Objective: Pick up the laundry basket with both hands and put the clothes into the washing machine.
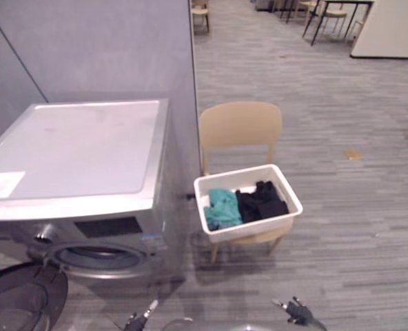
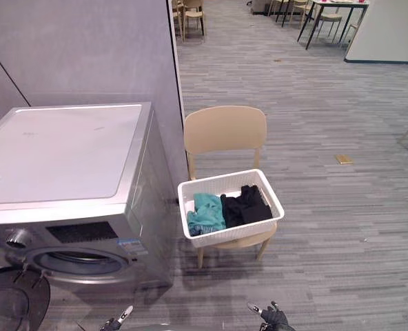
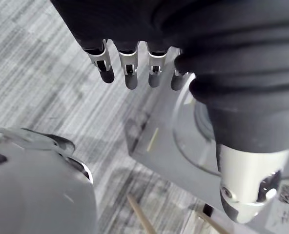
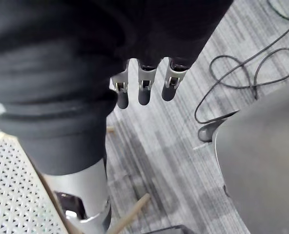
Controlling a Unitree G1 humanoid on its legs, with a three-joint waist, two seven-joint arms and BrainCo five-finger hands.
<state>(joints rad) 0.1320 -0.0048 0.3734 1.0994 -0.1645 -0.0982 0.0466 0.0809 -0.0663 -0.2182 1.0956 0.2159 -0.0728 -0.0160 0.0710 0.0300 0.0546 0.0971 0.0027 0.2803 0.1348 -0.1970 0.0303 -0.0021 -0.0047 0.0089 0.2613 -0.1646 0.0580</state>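
A white laundry basket [image 1: 287, 189] sits on the seat of a light wooden chair [image 1: 240, 126], just right of the silver washing machine [image 1: 80, 152]. A teal garment [image 1: 222, 208] and a black garment [image 1: 261, 201] lie inside it. The washer's round door [image 1: 18, 300] hangs open at the lower left, and the drum opening [image 1: 97, 256] faces me. My left hand [image 1: 140, 317] and right hand [image 1: 297, 310] are low at the near edge, apart from the basket. Left hand [image 3: 130, 73] and right hand [image 4: 144, 90] fingers hang relaxed, holding nothing. The basket's perforated wall [image 4: 12, 195] shows beside the right hand.
A grey partition wall [image 1: 121, 48] stands behind the washer. Carpeted floor stretches to the right, with a small tan object [image 1: 353, 154] lying on it. Tables and chairs [image 1: 328, 14] stand far back, beside a white cabinet [image 1: 390, 27].
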